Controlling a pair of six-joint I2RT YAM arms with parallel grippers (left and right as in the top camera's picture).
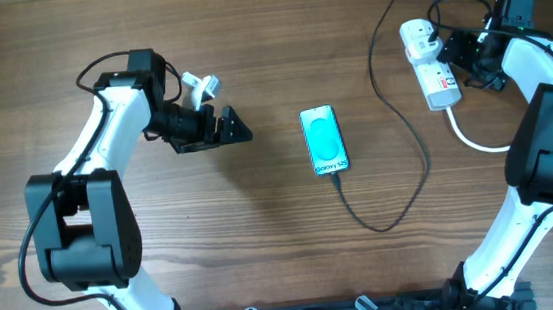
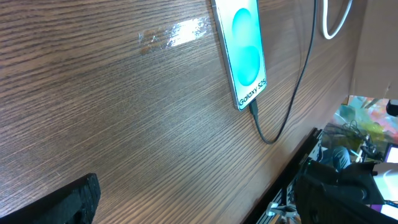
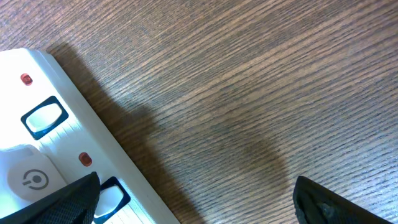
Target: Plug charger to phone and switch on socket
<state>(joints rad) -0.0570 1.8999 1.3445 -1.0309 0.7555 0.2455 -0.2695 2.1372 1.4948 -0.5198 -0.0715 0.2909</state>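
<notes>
The phone lies flat mid-table with its teal screen lit; the left wrist view shows the phone's screen at an angle. The black charger loops from the phone's near end to the white socket at the back right. Its tip meets the phone's end and looks inserted. My left gripper is open, well left of the phone, holding nothing. My right gripper is open just right of the socket. One of its fingertips hangs over the socket beside a rocker switch.
A thick white cord curls from the socket toward the right arm. A white plug sits in the socket, with another switch and small red lamps nearby. Clutter shows beyond the table's front edge.
</notes>
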